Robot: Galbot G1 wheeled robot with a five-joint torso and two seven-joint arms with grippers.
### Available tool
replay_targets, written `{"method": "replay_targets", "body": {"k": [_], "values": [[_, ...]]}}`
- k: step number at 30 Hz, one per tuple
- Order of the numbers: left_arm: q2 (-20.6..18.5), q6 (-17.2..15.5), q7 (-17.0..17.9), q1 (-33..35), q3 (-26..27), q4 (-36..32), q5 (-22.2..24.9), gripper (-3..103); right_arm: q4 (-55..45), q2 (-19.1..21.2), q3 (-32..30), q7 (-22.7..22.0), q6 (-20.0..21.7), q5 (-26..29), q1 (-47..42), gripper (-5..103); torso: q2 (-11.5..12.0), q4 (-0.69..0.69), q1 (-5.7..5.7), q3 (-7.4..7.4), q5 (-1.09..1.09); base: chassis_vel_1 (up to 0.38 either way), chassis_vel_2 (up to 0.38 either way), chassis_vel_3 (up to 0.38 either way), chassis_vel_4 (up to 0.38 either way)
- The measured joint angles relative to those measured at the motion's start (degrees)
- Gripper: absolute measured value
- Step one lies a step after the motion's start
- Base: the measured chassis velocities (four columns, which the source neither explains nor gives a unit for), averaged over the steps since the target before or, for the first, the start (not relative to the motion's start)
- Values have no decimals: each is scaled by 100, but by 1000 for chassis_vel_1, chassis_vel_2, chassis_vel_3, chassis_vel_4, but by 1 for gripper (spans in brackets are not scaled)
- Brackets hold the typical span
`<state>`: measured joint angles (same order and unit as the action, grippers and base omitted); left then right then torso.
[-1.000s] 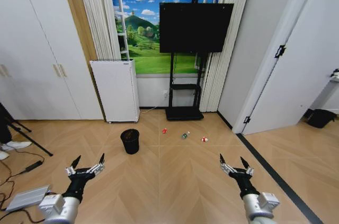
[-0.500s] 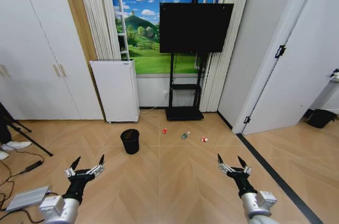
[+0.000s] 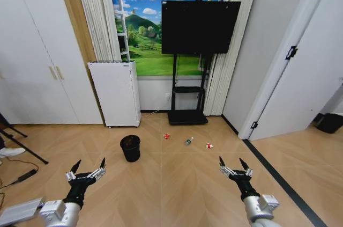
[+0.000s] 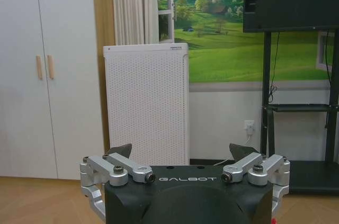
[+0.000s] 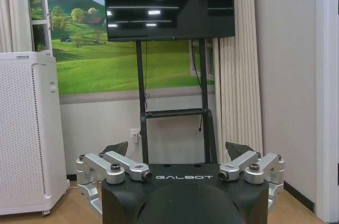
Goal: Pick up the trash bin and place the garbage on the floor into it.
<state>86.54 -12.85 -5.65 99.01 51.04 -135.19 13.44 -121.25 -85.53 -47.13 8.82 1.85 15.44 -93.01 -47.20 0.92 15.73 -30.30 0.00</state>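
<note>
The trash bin [image 3: 130,148], small, black and round, stands upright on the wooden floor ahead, left of centre. To its right lies the garbage: a red scrap [image 3: 166,136], a small greenish bottle [image 3: 188,141] and a red-and-white wrapper [image 3: 208,145]. My left gripper [image 3: 89,166] hangs open low at the left, well short of the bin. My right gripper [image 3: 232,164] hangs open low at the right, short of the wrapper. Each wrist view shows its own gripper [image 4: 180,152] [image 5: 177,148] with jaws spread and nothing between them.
A white cabinet unit [image 3: 116,93] stands against the back wall behind the bin. A TV on a black stand [image 3: 186,114] is to its right. A black bag-like thing [image 3: 329,122] sits at the far right. Cables and tripod legs [image 3: 21,149] lie at the left.
The whole head view has shifted: the bin, garbage and back wall now sit nearer and slightly lower, so the camera has moved forward. Both grippers stay open and held as before.
</note>
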Motion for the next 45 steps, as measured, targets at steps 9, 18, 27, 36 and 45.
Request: {"method": "replay_targets", "body": {"k": [9,18,27,36,45], "values": [[-47,-44,2,-72,3,26,69,100,-1,-56,88,5,27,-120,75,100,0,-1,1,-1,0,-325,320,322,-330],[-64,-58,3,-169,-17,128,94,100,54,-133,132,14,49,-236,96,100,1,0,2,0,-4,-350,360,354,-370],[-63,1,1,-241,-37,222,80,100,95,-154,150,5,89,-368,143,100,2,-1,2,-1,4,-356,336,342,-361],[-87,13,-91,-251,-15,303,81,100,99,-251,193,-37,213,-517,183,100,27,-1,-2,11,-2,-230,235,205,-167],[-121,58,-134,-261,-3,382,85,100,112,-345,181,-50,131,-605,88,100,260,-1,-114,150,0,31,-26,-58,29]]}}
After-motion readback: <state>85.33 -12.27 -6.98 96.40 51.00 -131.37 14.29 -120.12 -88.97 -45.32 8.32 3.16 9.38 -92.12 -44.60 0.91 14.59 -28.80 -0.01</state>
